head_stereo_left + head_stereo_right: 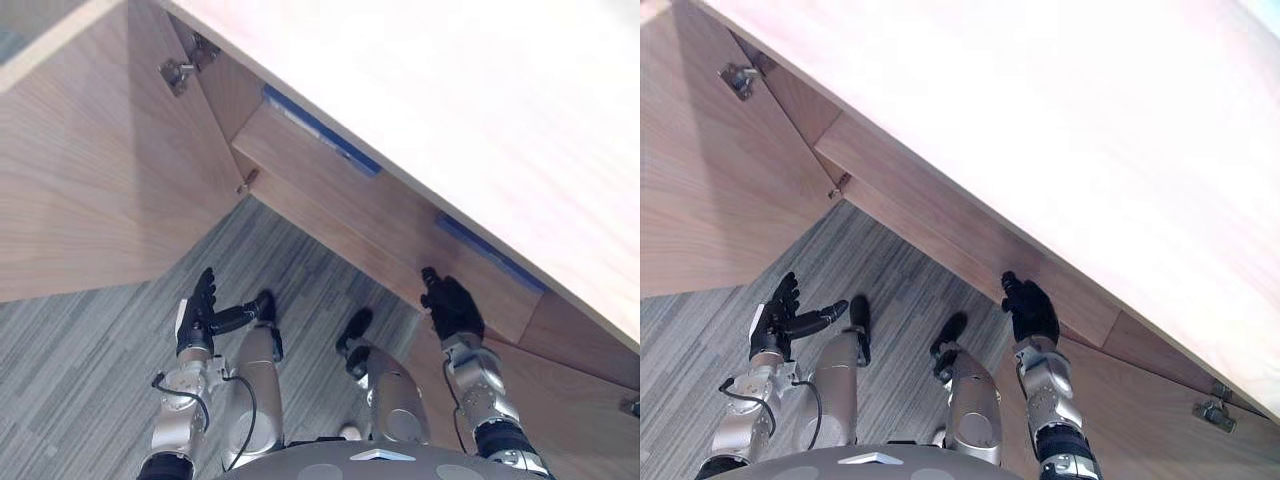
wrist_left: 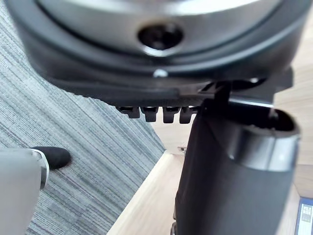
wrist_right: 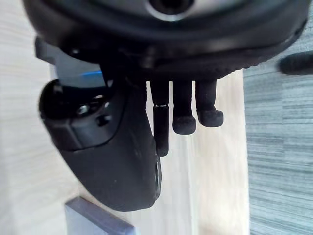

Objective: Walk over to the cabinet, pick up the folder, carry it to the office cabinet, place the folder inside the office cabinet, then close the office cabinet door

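The wooden office cabinet (image 1: 330,190) stands open before me, its shelf under the pale top (image 1: 480,110). Two blue folder edges lie on that shelf, one (image 1: 320,130) at the back left and one (image 1: 490,252) just above my right hand (image 1: 452,305). That hand is shut, fingers curled, right at the shelf's front edge; its wrist view shows a blue-grey folder corner (image 3: 98,223) below the thumb. Over the carpet, my left hand (image 1: 197,315) hangs open and holds nothing. A blue corner (image 2: 304,215) also shows in the left wrist view.
The cabinet's left door (image 1: 90,180) is swung wide open, with a metal hinge (image 1: 178,72) near its top. A second door panel (image 1: 570,410) stands open at the lower right, hinge (image 1: 1215,412) showing. Grey striped carpet (image 1: 90,360) covers the floor.
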Controlling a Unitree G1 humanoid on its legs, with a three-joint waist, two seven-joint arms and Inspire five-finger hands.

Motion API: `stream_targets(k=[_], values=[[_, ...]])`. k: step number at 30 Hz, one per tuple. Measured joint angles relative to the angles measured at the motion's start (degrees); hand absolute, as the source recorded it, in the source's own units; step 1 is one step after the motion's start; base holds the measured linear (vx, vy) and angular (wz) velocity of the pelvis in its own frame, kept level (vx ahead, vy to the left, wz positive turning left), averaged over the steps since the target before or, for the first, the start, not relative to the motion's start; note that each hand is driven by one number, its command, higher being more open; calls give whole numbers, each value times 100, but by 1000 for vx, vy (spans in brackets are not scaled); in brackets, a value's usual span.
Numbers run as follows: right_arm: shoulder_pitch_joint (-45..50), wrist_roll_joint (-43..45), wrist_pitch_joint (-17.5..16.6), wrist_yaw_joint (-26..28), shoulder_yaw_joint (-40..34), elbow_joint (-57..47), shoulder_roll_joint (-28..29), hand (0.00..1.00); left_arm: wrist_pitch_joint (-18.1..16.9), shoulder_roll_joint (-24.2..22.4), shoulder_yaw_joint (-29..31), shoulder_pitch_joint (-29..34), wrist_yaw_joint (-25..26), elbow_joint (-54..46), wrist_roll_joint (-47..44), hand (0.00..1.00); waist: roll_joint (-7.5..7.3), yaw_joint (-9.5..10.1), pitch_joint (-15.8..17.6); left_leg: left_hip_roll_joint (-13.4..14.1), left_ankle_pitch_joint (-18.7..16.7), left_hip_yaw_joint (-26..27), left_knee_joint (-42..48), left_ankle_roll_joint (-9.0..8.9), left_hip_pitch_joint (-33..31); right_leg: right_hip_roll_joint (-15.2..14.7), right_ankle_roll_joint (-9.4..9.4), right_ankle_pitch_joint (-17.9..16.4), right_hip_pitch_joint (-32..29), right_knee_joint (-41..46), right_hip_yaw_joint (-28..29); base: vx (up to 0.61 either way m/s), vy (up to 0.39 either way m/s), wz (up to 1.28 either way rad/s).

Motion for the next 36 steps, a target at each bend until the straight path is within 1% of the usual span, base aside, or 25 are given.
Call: stream_targets(k=[2, 4, 6, 7, 8, 10, 11, 13, 15, 18, 21, 23, 25, 28, 29, 31, 32, 34, 36], values=[[4, -231, 29, 111, 177, 148, -37, 0, 3, 9, -4, -1, -6, 204, 159, 100, 11, 1, -141, 2, 28, 22, -79, -8, 90, 69, -5, 104, 117, -215, 4, 11, -3, -3], [2, -394, 35, 151, 376, 284, -67, 0, 2, 13, -15, 2, -33, 354, 279, 100, 15, 12, -198, 1, 69, 52, -202, -25, 258, 139, -24, 224, 313, -473, 8, 6, -18, -5], [5, -411, 64, 221, 536, 431, -97, 0, 3, 14, -19, 3, -65, 491, 361, 100, 12, 20, -301, -5, 111, 70, -308, -42, 342, 189, -29, 309, 412, -655, 8, 1, -26, -3], [15, -582, 79, 256, 677, 566, -135, 0, 3, 13, -31, 8, -77, 615, 383, 100, 15, 22, -414, -11, 141, 79, -383, -56, 388, 221, -39, 361, 463, -774, 8, 0, 0, 0], [13, -716, 89, 266, 742, 641, -150, 0, 3, 13, -31, 6, -78, 677, 422, 100, 15, 29, -450, -10, 150, 84, -416, -65, 432, 240, -47, 384, 504, -831, 10, 15, -36, -4], [26, -1339, 93, 288, 987, 1106, -158, 0, 2, 14, -56, 7, -90, 1027, 613, 100, 12, 82, -604, -20, 214, 117, -624, -109, 691, 278, -59, 400, 699, -971, 29, 18, -47, -5], [29, -1426, 95, 285, 1017, 1176, -158, 0, 2, 15, -70, 6, -90, 1081, 633, 100, 11, 91, -625, -25, 225, 122, -661, -111, 728, 281, -62, 400, 724, -991, 31, 28, -32, -4], [65, -1995, 113, 204, 1188, 1639, -152, 0, 6, -1, -164, -6, -102, 1485, 830, 100, 29, 144, -808, -97, 320, 129, -908, -137, 938, 282, -69, 396, 828, -1033, 39, 37, -28, 0], [86, -2357, 117, 101, 1247, 1917, -120, 0, 19, -31, -208, -15, -112, 1806, 901, 100, 60, 143, -906, -115, 360, 122, -1023, -148, 1064, 292, -70, 396, 925, -1087, 22, 34, -33, 3], [101, -2868, 170, -126, 1234, 2301, 20, 0, 117, -31, -192, -33, -109, 2269, 1084, 100, 72, 129, -989, -161, 459, 109, -1287, -161, 1407, 285, -115, 362, 1149, -1101, 16, 17, -16, 3], [167, -3094, 231, -282, 1213, 2603, 109, 0, 207, -39, -193, -23, -95, 2586, 1093, 100, 90, 133, -1163, -239, 581, 100, -1595, -163, 1684, 244, -123, 337, 1292, -1102, 6, 10, -4, 3], [204, -3102, 244, -360, 1007, 2697, 224, 0, 242, -48, -190, -10, -103, 2742, 1101, 100, 87, 126, -1221, -295, 670, 102, -1812, -155, 1911, 201, -130, 276, 1397, -1091, 6, -1, 5, 2], [205, -3327, 287, -436, 815, 2856, 269, 0, 333, -66, -189, -8, -129, 2927, 1265, 100, 87, 121, -1366, -380, 825, 162, -2207, -135, 2205, 130, -81, 236, 1452, -1048, 58, -13, 36, -5], [203, -3483, 359, -548, 616, 2937, 320, 0, 357, -90, -179, -23, -169, 3142, 1351, 100, 95, 113, -1446, -453, 999, 220, -2635, -142, 2491, 65, -36, 206, 1498, -1016, 100, -17, 73, -14], [181, -3591, 514, -661, 72, 3054, 477, 0, 584, -163, 28, -98, -219, 3501, 1670, 100, 65, 30, -1600, -563, 1088, 390, -2927, -101, 2756, -36, 80, 252, 1514, -998, 304, -10, 124, -31], [157, -3594, 538, -661, -39, 3064, 500, 0, 603, -158, 29, -152, -240, 3597, 1723, 100, 66, -17, -1612, -597, 1081, 436, -2927, -88, 2784, -67, 121, 325, 1538, -1032, 363, -11, 101, -27], [107, -3597, 629, -659, -233, 3153, 508, 100, 682, -158, 30, -284, -272, 3769, 1826, 100, 68, -17, -1615, -670, 1052, 539, -2931, -64, 2890, -94, 164, 374, 1606, -1089, 454, -23, 71, -29], [86, -3588, 644, -658, -318, 3158, 510, 100, 699, -161, 28, -288, -292, 3775, 1917, 100, 79, -23, -1616, -681, 1027, 612, -2932, -44, 2955, -103, 167, 381, 1618, -1083, 538, -16, 45, -23], [92, -3580, 641, -658, -355, 3157, 510, 100, 704, -152, 14, -320, -315, 3826, 1960, 100, 79, -78, -1621, -702, 1018, 639, -2931, -35, 2961, -122, 172, 408, 1611, -1083, 566, -5, 22, -7]])
